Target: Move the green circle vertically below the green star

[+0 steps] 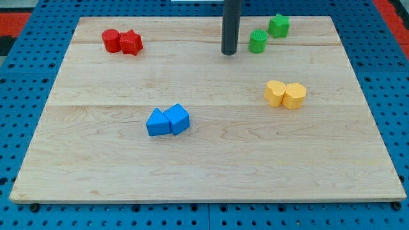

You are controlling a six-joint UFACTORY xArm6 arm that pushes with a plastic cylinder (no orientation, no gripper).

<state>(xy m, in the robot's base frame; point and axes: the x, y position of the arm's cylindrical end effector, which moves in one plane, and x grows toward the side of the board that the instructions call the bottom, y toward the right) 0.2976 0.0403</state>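
Where my tip point(229, 53) rests, green circle point(258, 41) sits just right.

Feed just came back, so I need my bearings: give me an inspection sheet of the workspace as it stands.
Surface: wooden board, flat.
Job's things: green circle sits lower-left of the green star, close beside it.
Clutter: two red blocks at the view's top left; two yellow blocks at right; two blue blocks near centre.
Gripper: none; my tip stands just left of the green circle.
Cables: nothing seen.
Surroundings: blue perforated base.
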